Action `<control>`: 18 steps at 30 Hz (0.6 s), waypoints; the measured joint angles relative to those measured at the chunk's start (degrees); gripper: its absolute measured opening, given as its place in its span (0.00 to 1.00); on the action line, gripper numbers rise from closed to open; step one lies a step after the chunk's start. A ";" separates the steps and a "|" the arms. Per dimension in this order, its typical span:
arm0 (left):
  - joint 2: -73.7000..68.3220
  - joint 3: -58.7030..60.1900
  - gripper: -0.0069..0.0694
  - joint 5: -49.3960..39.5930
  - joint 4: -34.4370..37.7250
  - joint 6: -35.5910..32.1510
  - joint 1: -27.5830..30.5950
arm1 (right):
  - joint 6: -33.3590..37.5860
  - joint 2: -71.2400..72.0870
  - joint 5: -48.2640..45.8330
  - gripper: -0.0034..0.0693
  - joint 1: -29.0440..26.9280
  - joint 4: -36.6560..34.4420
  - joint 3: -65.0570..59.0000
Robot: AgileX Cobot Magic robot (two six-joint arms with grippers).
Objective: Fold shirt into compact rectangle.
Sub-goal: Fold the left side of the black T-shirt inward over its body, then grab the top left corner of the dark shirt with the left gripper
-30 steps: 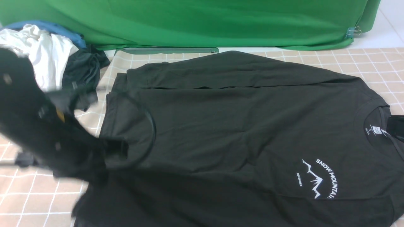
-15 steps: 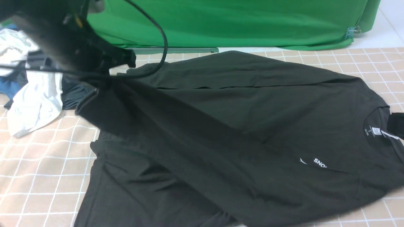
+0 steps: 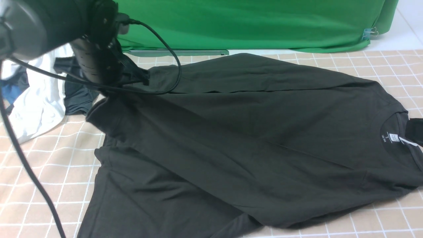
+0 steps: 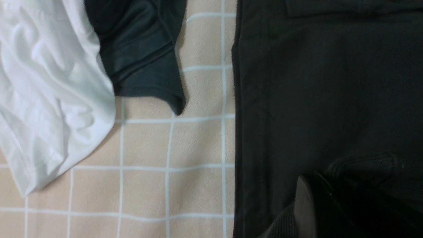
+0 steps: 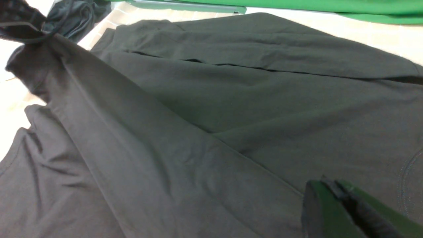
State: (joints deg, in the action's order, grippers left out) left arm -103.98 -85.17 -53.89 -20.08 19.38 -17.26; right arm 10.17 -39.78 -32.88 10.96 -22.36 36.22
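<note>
The lengthwise fold looks to be the step in hand. The left claw (image 3: 110, 91) pinches a corner of the shirt (image 3: 231, 132) and holds it raised off the surface (image 3: 49, 172), so the near side of the cloth slopes down from it and drapes over the chest. The right claw (image 3: 415, 131) is pressed together in the air, well above the opposite end of the shirt. Next, I judge, the left claw needs to lower its corner onto the body beneath it, with the edges lined up, before letting go.
</note>
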 joint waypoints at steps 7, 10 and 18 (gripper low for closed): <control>-1.85 0.00 0.22 5.71 -4.13 0.42 0.00 | 0.00 0.00 -0.42 0.10 0.02 0.00 0.00; -2.01 0.00 0.38 5.57 -6.30 1.87 0.00 | -0.06 -0.40 -2.41 0.10 0.02 0.00 0.06; -1.13 -1.54 0.50 -6.28 3.59 1.01 0.11 | 2.28 -14.00 -22.17 0.10 0.06 0.14 6.78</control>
State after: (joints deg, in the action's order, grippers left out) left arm -105.10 -86.71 -60.17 -16.49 20.39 -17.15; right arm 12.45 -53.78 -55.06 11.02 -22.22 43.00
